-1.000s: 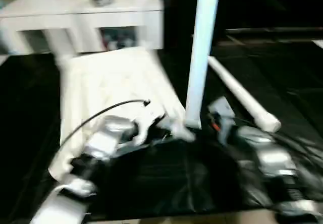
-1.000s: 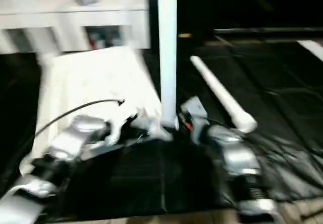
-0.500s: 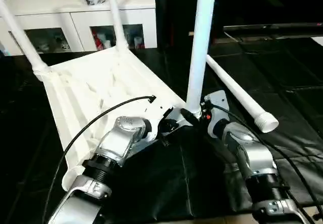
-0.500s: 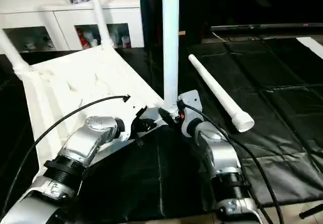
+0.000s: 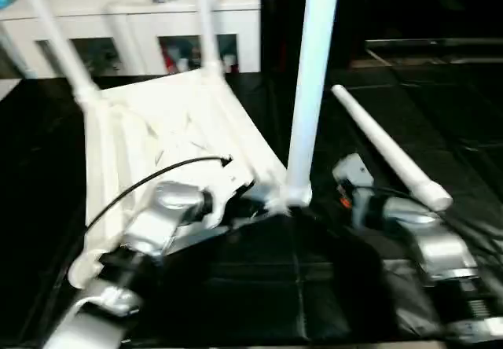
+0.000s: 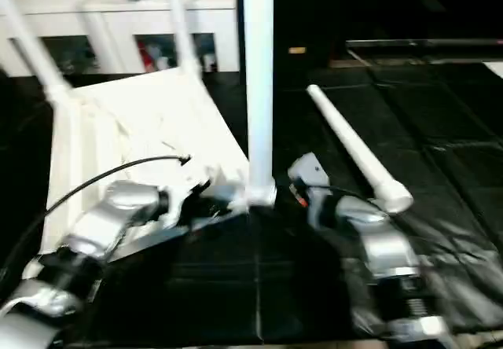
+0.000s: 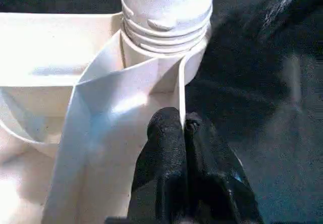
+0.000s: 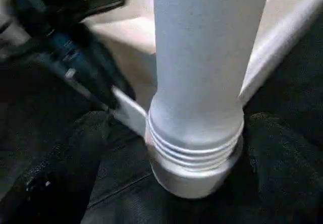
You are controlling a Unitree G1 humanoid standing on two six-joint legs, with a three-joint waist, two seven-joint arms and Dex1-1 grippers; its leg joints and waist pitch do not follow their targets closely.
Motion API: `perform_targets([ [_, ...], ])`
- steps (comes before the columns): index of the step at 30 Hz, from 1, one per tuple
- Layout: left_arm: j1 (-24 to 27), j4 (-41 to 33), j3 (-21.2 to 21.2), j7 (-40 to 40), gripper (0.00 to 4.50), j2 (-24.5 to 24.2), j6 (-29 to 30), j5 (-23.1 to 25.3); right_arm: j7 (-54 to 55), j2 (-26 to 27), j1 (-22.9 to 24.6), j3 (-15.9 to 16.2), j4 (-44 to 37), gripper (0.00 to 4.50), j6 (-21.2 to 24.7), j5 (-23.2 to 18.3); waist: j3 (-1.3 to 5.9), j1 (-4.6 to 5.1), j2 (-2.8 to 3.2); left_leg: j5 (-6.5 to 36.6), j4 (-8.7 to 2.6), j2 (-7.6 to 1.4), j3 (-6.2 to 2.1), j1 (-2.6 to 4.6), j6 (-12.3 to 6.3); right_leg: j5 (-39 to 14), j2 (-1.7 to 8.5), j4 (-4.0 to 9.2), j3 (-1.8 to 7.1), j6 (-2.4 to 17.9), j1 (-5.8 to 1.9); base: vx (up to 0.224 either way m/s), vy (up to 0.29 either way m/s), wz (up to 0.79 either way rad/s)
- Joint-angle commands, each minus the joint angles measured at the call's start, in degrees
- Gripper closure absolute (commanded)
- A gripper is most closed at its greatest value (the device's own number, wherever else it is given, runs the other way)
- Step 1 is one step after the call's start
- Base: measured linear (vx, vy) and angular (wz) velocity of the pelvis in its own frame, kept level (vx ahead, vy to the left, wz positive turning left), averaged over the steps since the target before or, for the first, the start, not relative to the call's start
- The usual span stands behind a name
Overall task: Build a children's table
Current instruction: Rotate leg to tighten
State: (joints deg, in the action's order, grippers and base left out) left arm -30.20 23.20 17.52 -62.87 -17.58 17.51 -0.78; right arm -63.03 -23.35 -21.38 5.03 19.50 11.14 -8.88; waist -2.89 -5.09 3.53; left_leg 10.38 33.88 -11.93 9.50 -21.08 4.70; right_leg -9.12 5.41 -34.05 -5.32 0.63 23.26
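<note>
The white tabletop (image 5: 157, 121) lies upside down on the black mat, ribbed side up. Two legs (image 5: 59, 42) (image 5: 206, 27) rise from its far corners. A third leg (image 5: 310, 90) stands upright in the near right corner socket, its ribbed end (image 8: 197, 148) close in the right wrist view. The fourth leg (image 5: 389, 148) lies loose on the mat to the right. My left gripper (image 7: 182, 128) is shut on the tabletop's thin rim wall right beside that socket. A short gap separates my right gripper (image 5: 339, 196) from the upright leg's base, on its right.
A white cabinet with glass doors (image 5: 134, 19) stands behind the tabletop, small items on top. A black cable (image 5: 157, 180) loops over my left forearm. The black mat (image 5: 259, 286) covers the floor around both arms.
The head camera has shifted. My right gripper, which was against the upright leg's base, now sits a little to the right of it. The left gripper stays on the rim.
</note>
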Motion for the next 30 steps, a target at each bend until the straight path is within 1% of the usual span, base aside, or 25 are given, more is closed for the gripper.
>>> perform_targets([
  [1, -0.88, -2.84, 1.58, -3.6, 4.5, -0.09, -2.05, -1.46, -1.94, -0.68, -1.15, 0.79, 0.74, 0.04, -1.55, 0.27, 4.09, -0.01, -0.44, 12.39, -3.63, -1.0, 0.35, 0.51, -4.49, -12.78, 2.56, 3.88, 2.44, 13.25, -3.14, 0.0, 0.0, 0.0],
  [2, -0.87, -2.74, 1.82, -4.14, 4.5, -0.41, -2.31, -1.36, -2.41, -1.05, -1.34, 1.01, 1.04, 0.04, -2.16, 0.48, 4.08, -0.2, -0.43, 12.27, -3.63, -0.99, 0.42, 0.6, -4.38, -12.87, 2.51, 3.83, 2.46, 13.37, -3.09, 0.0, 0.0, 0.0],
  [3, -0.75, -2.32, 3.05, -6.86, 4.5, -1.91, -3.67, -0.88, -4.94, -2.63, -2.13, 1.97, 2.19, 0.04, -4.4, 1.04, 4.12, -0.31, -0.78, 12.34, -3.64, -1.04, 0.41, 0.63, -4.36, -13.24, 2.59, 3.88, 2.41, 13.32, -3.04, 0.0, 0.0, 0.0],
  [4, -0.7, -2.15, 3.59, -8.08, 4.5, -2.52, -4.29, -0.65, -6.12, -3.23, -2.45, 2.36, 2.61, 0.04, -5.18, 1.12, 4.02, -0.41, -0.71, 12.52, -3.7, -1.04, 0.39, 0.48, -4.33, -14.18, 2.56, 3.9, 2.38, 12.99, -3.16, 0.0, 0.0, 0.0],
  [5, -0.7, -1.93, 4.07, -9.12, 4.5, -3.04, -4.85, -0.46, -7.62, -3.86, -2.78, 2.75, 2.97, 0.04, -5.75, 1.08, 4.01, -0.56, -0.87, 12.78, -3.72, -1.09, 0.43, 0.51, -4.36, -14.78, 2.59, 3.96, 2.43, 12.69, -3.1, 0.0, 0.0, 0.0],
  [7, -0.81, -1.63, 4.35, -9.74, 4.5, -3.36, -5.19, -0.34, -9.53, -4.5, -3.03, 3.23, 2.99, 0.04, -5.98, 0.72, 3.98, -0.85, -0.75, 12.86, -3.71, -1.11, 0.45, 0.58, -4.39, -15.22, 2.6, 3.91, 2.46, 12.66, -3.04, 0.0, 0.0, 0.0],
  [8, -0.99, -1.25, 4.58, -10.17, 4.5, -3.6, -5.54, -0.15, -11.72, -5.21, -3.2, 3.79, 2.8, 0.04, -6.21, 0.2, 3.99, -0.91, -0.97, 12.76, -3.7, -1.11, 0.44, 0.52, -4.47, -15.27, 2.59, 3.91, 2.46, 12.49, -3.14, 0.0, 0.0, 0.0],
  [9, -1.12, -1.02, 4.62, -10.15, 4.5, -3.61, -5.69, -0.02, -12.32, -5.36, -3.23, 3.96, 2.7, 0.04, -6.4, 0.04, 4.04, -1.11, -0.91, 12.42, -3.67, -1.13, 0.44, 0.5, -4.63, -15.02, 2.63, 3.78, 2.46, 12.5, -3.14, 0.0, 0.0, 0.0],
  [10, -1.28, -0.72, 4.64, -9.94, 4.5, -3.55, -5.69, 0.17, -12.61, -5.43, -3.21, 4.1, 2.61, 0.04, -6.73, 0.04, 4.03, -1.14, -0.92, 12.07, -3.65, -1.11, 0.42, 0.38, -4.72, -14.98, 2.64, 3.77, 2.46, 12.43, -3.16, 0.0, 0.0, 0.0],
  [12, -1.6, -0.08, 4.8, -9.64, 4.5, -3.46, -5.88, 0.41, -13.53, -5.52, -3.23, 4.42, 2.72, 0.04, -7.45, -0.03, 4.09, -1.19, -0.95, 11.66, -3.63, -1.13, 0.38, 0.4, -4.66, -14.81, 2.68, 3.74, 2.45, 12.41, -3.18, 0.0, 0.0, 0.0],
  [13, -1.75, 0.17, 4.91, -9.34, 4.5, -3.42, -5.76, 0.55, -13.77, -5.6, -3.23, 4.63, 2.79, 0.04, -7.67, 0.0, 4.11, -1.17, -0.91, 11.41, -3.63, -1.1, 0.34, 0.25, -4.67, -14.73, 2.68, 3.69, 2.43, 12.39, -3.25, 0.0, 0.0, 0.0],
  [14, -2.1, 0.84, 4.9, -8.31, 4.5, -3.19, -5.55, 0.93, -14.31, -5.85, -3.15, 5.01, 2.75, 0.04, -7.67, -0.19, 4.13, -1.16, -0.95, 11.47, -3.58, -1.03, 0.38, 0.33, -4.72, -14.85, 2.59, 3.77, 2.41, 12.34, -3.19, 0.0, 0.0, 0.0],
  [16, -2.1, 1.04, 4.92, -8.31, 4.5, -3.11, -5.59, 0.87, -14.46, -5.96, -2.87, 5.2, 2.48, 0.04, -7.67, -0.51, 4.12, -1.16, -1.06, 11.47, -3.57, -1.02, 0.4, 0.32, -4.76, -15.0, 2.6, 3.78, 2.43, 12.32, -3.23, 0.0, 0.0, 0.0],
  [18, -1.99, 1.04, 5.04, -9.19, 4.5, -3.28, -5.93, 0.66, -14.68, -5.71, -2.85, 5.15, 2.65, 0.04, -7.99, -0.73, 4.09, -1.18, -0.92, 11.53, -3.61, -1.04, 0.35, 0.31, -4.65, -16.05, 2.64, 3.89, 2.39, 12.0, -3.2, 0.0, 0.0, 0.0],
  [22, -1.56, 0.6, 5.6, -11.15, 4.5, -3.8, -6.93, 0.39, -14.16, -4.07, -3.58, 5.34, 3.85, 0.04, -9.07, -0.55, 4.15, -1.09, -0.98, 11.44, -3.62, -0.99, 0.29, 0.18, -4.59, -16.26, 2.64, 3.87, 2.33, 11.69, -3.25, 0.0, 0.0, 0.0],
  [23, -1.49, 0.41, 5.72, -11.41, 4.5, -3.9, -6.95, 0.31, -13.67, -3.43, -4.0, 5.38, 4.49, 0.04, -9.45, -0.49, 4.19, -1.03, -1.07, 11.21, -3.6, -1.0, 0.32, 0.18, -4.61, -15.84, 2.61, 3.86, 2.32, 11.83, -3.22, 0.0, 0.0, 0.0],
  [25, -1.5, 0.4, 5.82, -11.49, 4.5, -3.96, -7.0, 0.24, -13.43, -3.08, -4.24, 5.38, 4.87, 0.04, -9.62, -0.5, 4.23, -1.08, -0.97, 10.82, -3.56, -1.03, 0.33, 0.24, -4.7, -15.06, 2.57, 3.72, 2.32, 12.23, -3.17, 0.0, 0.0, 0.0],
  [26, -1.44, 0.26, 6.02, -11.73, 4.5, -4.15, -7.09, 0.24, -13.81, -2.87, -4.57, 5.71, 5.35, 0.04, -9.62, -0.49, 4.27, -1.11, -1.06, 10.48, -3.55, -1.07, 0.32, 0.23, -4.79, -14.28, 2.57, 3.58, 2.34, 12.55, -3.2, 0.0, 0.0, 0.0],
  [28, -1.35, 0.13, 6.11, -11.88, 4.5, -4.27, -7.15, 0.28, -14.36, -2.85, -4.7, 5.98, 5.54, 0.04, -9.49, -0.63, 4.24, -1.16, -0.92, 10.47, -3.55, -1.1, 0.34, 0.29, -4.86, -13.9, 2.53, 3.56, 2.33, 12.83, -3.16, 0.0, 0.0, 0.0],
  [30, -1.23, 0.07, 6.17, -12.04, 4.5, -4.42, -7.3, 0.31, -15.15, -2.71, -4.88, 6.17, 5.89, 0.04, -8.99, -1.04, 4.24, -1.24, -0.92, 10.74, -3.55, -1.1, 0.35, 0.26, -4.82, -13.69, 2.55, 3.49, 2.37, 12.91, -3.19, 0.0, 0.0, 0.0],
])
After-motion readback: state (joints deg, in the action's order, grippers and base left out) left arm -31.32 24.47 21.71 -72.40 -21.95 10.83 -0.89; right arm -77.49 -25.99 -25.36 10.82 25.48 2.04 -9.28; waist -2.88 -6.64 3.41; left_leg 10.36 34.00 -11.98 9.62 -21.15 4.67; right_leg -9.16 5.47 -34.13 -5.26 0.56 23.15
